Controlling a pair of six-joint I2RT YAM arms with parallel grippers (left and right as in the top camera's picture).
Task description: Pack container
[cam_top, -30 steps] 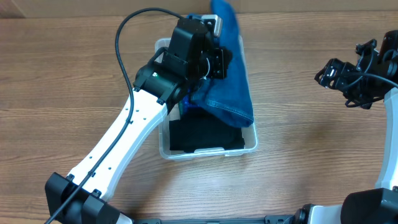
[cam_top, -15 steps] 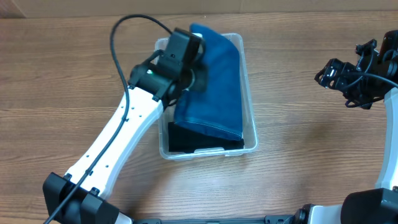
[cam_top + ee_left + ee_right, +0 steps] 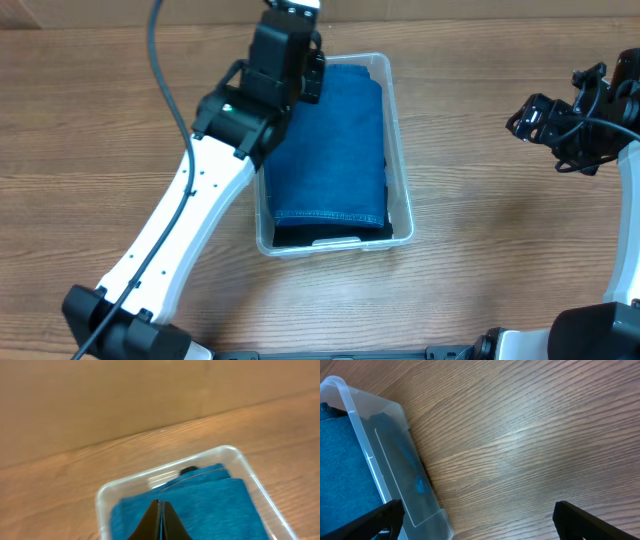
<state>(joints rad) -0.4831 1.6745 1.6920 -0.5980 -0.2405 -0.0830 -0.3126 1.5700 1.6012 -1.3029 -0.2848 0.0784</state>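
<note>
Wood-grain tabletop [image 3: 480, 270] carries the container [image 3: 403, 200] at upper centre of the overhead frame. A second ago the blue denim [image 3: 335, 140] hung bunched and tilted over it. Now it lies flat inside, atop a black garment [image 3: 330, 235] that shows at the lower end, so packing looks nearly done. The left gripper [image 3: 159, 506], jaws pressed together, hovers over the container's upper end. The right gripper [image 3: 477, 512] is spread wide at the frame's right. Count: one container, one denim piece, one black garment, two grippers.

A folded blue denim garment [image 3: 335, 140] lies flat over black cloth [image 3: 330, 233] mid wood-grain table [image 3: 480, 250]; brown board [image 3: 100, 400] behind.
</note>
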